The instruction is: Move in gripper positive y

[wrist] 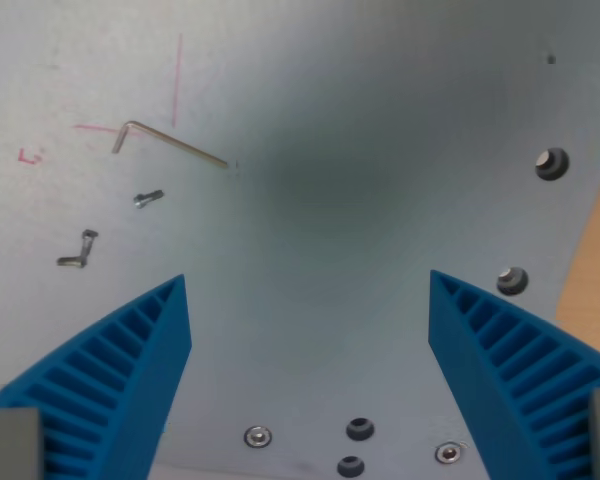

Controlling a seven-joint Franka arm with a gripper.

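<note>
two blue fingers (120, 380), one hex key (170, 140)

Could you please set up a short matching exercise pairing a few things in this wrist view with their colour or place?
Things:
1. gripper fingers
2. Allen key
3. small screw
4. wooden surface

Descriptions:
A. wrist view's right edge, tan
B. blue, ribbed, spread apart
C. L-shaped, beside red pen marks
D. just below the Allen key

Pairs: 1-B, 2-C, 3-D, 4-A
</note>
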